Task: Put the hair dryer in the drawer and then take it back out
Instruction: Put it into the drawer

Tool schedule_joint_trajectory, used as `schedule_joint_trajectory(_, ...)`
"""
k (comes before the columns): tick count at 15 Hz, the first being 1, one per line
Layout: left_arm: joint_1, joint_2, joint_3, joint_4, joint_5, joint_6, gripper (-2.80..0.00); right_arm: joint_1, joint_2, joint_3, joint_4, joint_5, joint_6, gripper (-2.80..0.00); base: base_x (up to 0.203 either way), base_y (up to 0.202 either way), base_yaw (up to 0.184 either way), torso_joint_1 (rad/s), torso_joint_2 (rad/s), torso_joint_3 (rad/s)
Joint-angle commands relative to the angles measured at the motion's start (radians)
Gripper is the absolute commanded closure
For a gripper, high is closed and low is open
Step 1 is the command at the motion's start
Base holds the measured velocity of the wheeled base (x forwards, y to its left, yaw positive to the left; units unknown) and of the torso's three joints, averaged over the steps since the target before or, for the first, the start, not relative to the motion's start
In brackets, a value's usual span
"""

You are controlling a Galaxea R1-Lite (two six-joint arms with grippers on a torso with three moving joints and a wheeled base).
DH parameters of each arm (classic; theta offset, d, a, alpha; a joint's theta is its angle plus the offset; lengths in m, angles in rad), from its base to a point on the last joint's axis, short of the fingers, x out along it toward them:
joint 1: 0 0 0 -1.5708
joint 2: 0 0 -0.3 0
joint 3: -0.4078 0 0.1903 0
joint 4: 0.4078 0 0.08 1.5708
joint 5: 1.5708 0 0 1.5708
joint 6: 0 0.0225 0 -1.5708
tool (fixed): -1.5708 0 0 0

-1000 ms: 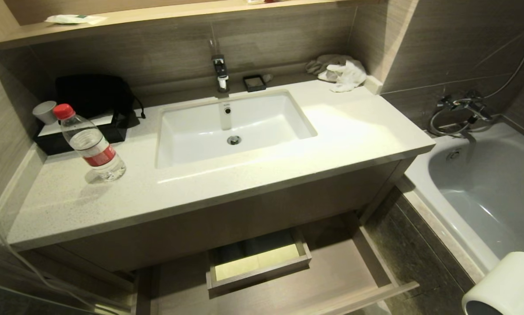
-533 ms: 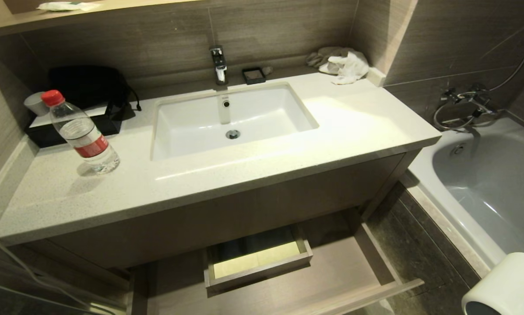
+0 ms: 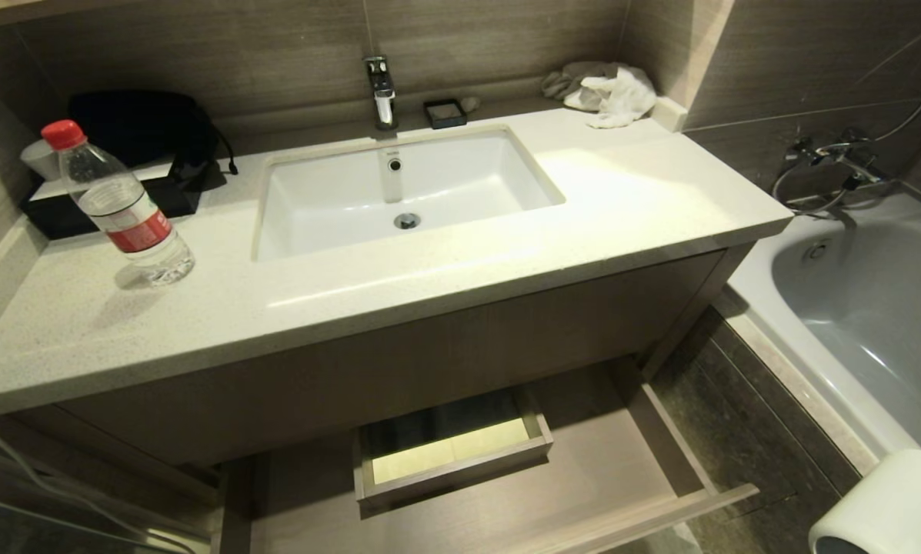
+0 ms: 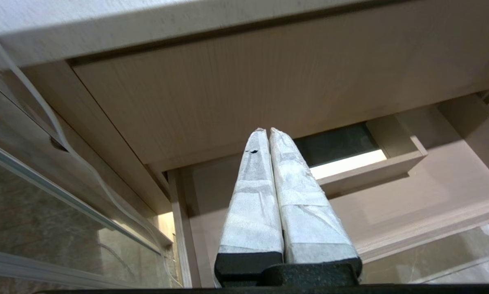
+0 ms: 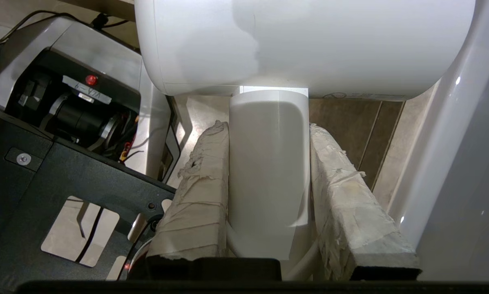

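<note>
Both right gripper (image 5: pixel 269 163) fingers (image 5: pixel 199 196) clamped on the hair dryer (image 5: pixel 305 45) handle; left gripper (image 4: pixel 266 132) fingers pressed together.

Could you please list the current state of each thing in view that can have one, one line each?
drawer: pulled open, nothing lying in it.
hair dryer: held by its handle, off to the drawer's right, not yet in it.
right gripper: shut on the hair dryer's handle.
left gripper: shut, holding nothing.
water bottle: upright on the counter, red cap on.
sink: dry, tap not running.
</note>
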Motion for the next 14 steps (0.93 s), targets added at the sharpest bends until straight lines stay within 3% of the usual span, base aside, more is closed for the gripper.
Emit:
schedule_joint_trajectory(1, 0.0, 0.0, 0.0, 0.0, 0.0, 0.0, 0.0, 0.0, 0.002, 0.003, 0.004, 0.002, -0.003, 0.0, 0.0, 0.0, 0.0, -0.177, 0.41, 0.228)
schedule_joint_trajectory(14, 0.0, 0.0, 0.0, 0.0, 0.0, 0.0, 0.0, 0.0, 0.002, 0.017, -0.001, 0.004, -0.017, 0.0, 0.0, 0.0, 0.0, -0.221, 0.53, 0.306)
